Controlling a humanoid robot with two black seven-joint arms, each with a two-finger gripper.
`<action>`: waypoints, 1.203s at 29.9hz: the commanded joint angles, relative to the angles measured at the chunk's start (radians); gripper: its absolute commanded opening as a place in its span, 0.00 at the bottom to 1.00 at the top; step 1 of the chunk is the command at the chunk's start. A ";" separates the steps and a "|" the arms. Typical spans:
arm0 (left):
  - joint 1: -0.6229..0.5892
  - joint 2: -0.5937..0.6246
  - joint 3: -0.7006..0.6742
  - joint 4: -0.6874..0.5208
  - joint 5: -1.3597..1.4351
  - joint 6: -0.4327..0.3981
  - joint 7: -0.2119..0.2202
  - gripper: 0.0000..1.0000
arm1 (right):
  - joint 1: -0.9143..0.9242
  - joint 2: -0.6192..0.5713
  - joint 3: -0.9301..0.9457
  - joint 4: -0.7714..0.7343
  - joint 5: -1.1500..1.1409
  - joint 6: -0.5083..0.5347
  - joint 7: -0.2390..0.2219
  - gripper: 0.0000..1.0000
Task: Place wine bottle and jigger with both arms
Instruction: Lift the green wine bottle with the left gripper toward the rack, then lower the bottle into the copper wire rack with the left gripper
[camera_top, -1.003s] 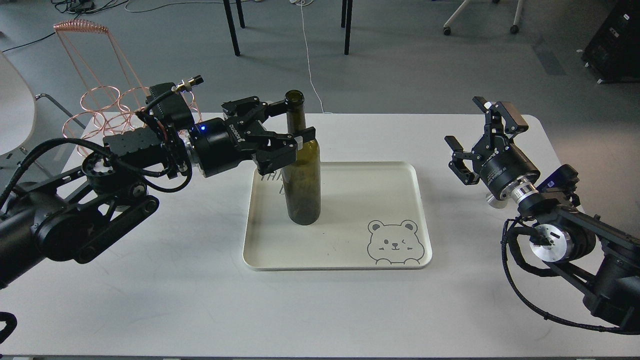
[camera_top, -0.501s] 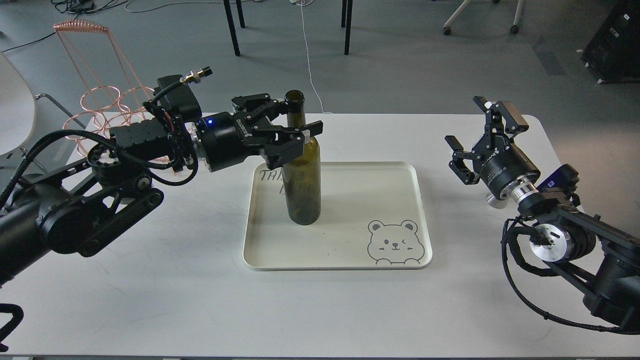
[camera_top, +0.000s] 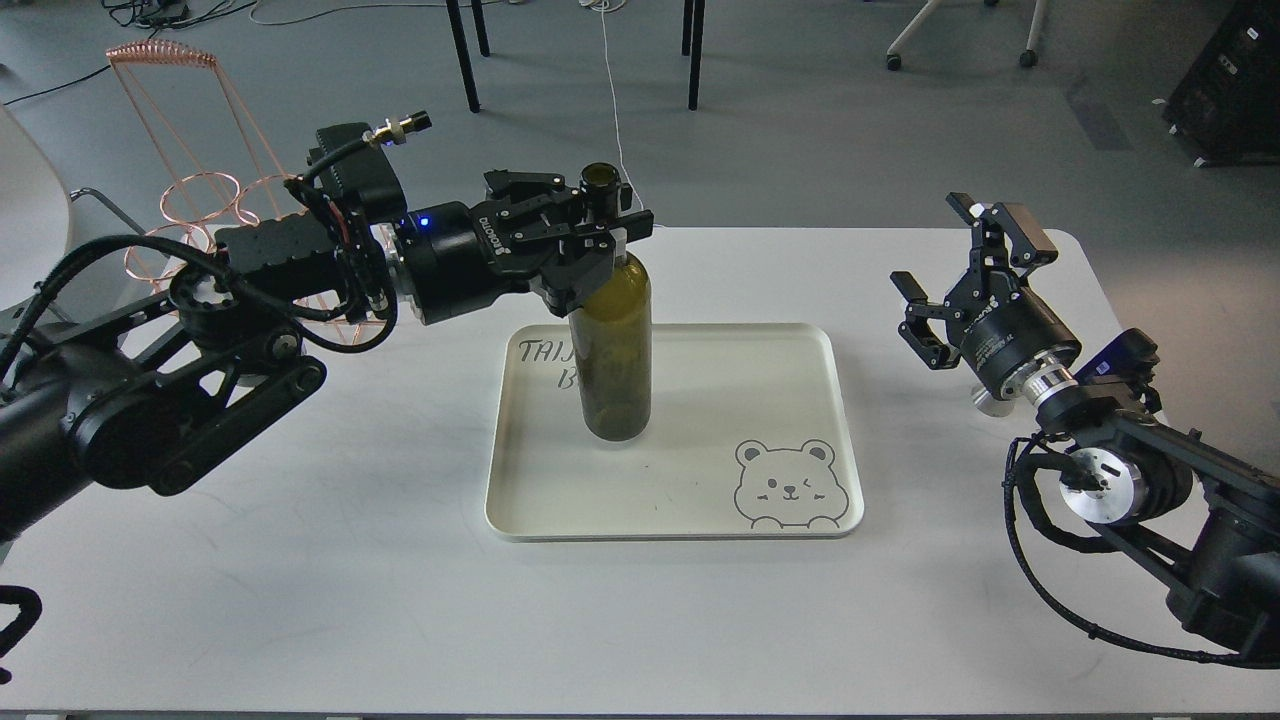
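Note:
The dark olive-green wine bottle (camera_top: 615, 350) is held just above the cream tray (camera_top: 680, 528), left of its middle, and leans slightly. My left gripper (camera_top: 598, 228) comes in from the left and is shut on the bottle's neck just under the mouth. My right gripper (camera_top: 962, 278) is open and empty above the table's right side, well clear of the tray. A small shiny steel piece, the jigger (camera_top: 985, 402), shows just below and behind the right gripper's wrist. It is mostly hidden.
The tray has a bear drawing (camera_top: 792, 485) at its front right and lettering at its back left. A copper wire rack (camera_top: 195, 195) stands at the table's back left corner, behind my left arm. Chair and table legs stand on the floor beyond the table.
My left gripper has moved right and closed on the bottle's neck. The bottle has shifted slightly right and up. The right arm has not moved.

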 joint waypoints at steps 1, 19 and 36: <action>-0.103 0.086 0.002 0.006 -0.051 -0.080 0.000 0.08 | 0.000 0.001 0.002 0.000 0.000 0.000 0.000 0.99; -0.210 0.258 0.002 0.273 -0.061 -0.177 0.000 0.08 | -0.006 0.012 0.001 -0.015 -0.028 0.000 0.000 0.99; -0.226 0.260 0.093 0.349 -0.044 -0.111 0.000 0.08 | -0.021 0.012 0.005 -0.015 -0.028 0.000 0.000 0.99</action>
